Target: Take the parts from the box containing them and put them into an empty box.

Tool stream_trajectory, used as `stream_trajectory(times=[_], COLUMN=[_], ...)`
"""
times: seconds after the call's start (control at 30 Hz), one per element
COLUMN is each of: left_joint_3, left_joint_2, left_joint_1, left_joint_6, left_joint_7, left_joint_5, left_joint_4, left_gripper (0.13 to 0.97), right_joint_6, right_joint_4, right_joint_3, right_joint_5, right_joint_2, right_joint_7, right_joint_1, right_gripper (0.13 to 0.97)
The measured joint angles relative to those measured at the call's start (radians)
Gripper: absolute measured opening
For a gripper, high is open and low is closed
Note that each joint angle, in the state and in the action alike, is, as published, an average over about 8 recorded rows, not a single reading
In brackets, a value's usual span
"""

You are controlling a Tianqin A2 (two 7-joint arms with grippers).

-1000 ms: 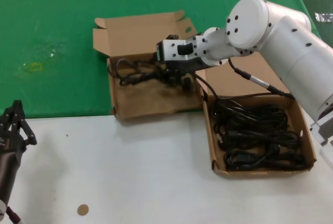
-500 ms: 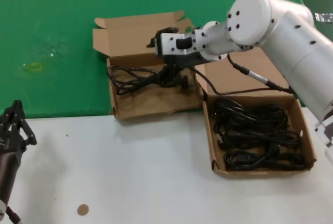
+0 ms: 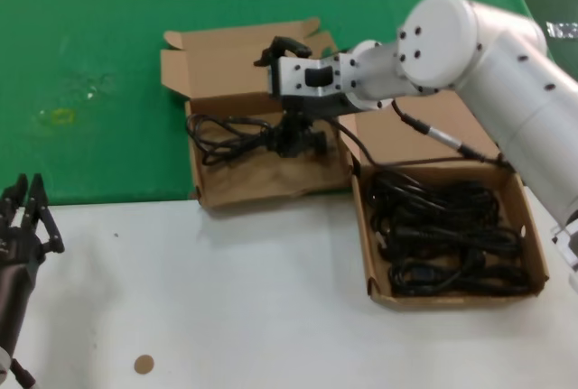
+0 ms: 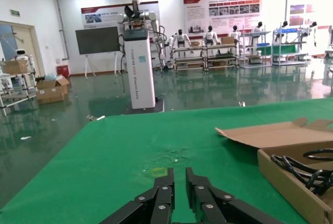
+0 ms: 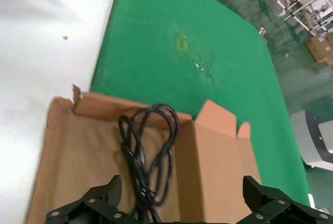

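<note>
My right gripper (image 3: 296, 139) hangs open and empty just above the wider cardboard box (image 3: 271, 183), the receiving box on the green cloth. One coiled black power cord (image 3: 230, 134) lies on that box's floor, by the gripper's fingers and apart from them. In the right wrist view the cord (image 5: 148, 151) lies on the box floor (image 5: 78, 151) between the wide-apart jaws of the gripper (image 5: 182, 206). The longer box (image 3: 452, 296) at the right holds several coiled cords (image 3: 447, 236). My left gripper (image 3: 23, 217) is parked shut at the near left (image 4: 179, 193).
A green cloth (image 3: 108, 64) covers the far half of the table and white tabletop (image 3: 226, 299) the near half. A small brown disc (image 3: 144, 364) lies near the front left. Both boxes' lids lie open behind them. My right arm reaches over the longer box's lid (image 3: 406, 141).
My right gripper has risen from the wider box. The cord now lies free on the box floor, spread toward the left. My left gripper has stayed in place.
</note>
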Motion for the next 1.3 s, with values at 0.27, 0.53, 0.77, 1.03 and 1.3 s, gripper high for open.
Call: stream_trajectory(times=[0.27,0.53,0.77,1.03,1.3], left_joint_3=[0.0,0.0,0.0,0.0,0.0], left_joint_2=[0.0,0.0,0.0,0.0,0.0], left_joint_1=[0.0,0.0,0.0,0.0,0.0], left_joint_6=[0.0,0.0,0.0,0.0,0.0], left_joint_7=[0.0,0.0,0.0,0.001,0.0], left_joint_5=[0.0,0.0,0.0,0.0,0.0], left_joint_4=[0.0,0.0,0.0,0.0,0.0], left_gripper=[0.205,0.303,0.463,0.653,0.747], right_joint_6=[0.069,0.156,0.233,0.322,0.409], right_joint_4=[0.075,0.17,0.254,0.351,0.447], right_joint_3=[0.054,0.121,0.181,0.25,0.318], right_joint_5=[0.059,0.133,0.199,0.275,0.35], right_joint_2=[0.011,0.026,0.039,0.053,0.068], right_joint_7=[0.007,0.016,0.024,0.033,0.042], right_joint_1=[-0.102,-0.23,-0.344,-0.474,-0.604], right_gripper=[0.824,0.918,0.96,0.966,0.966])
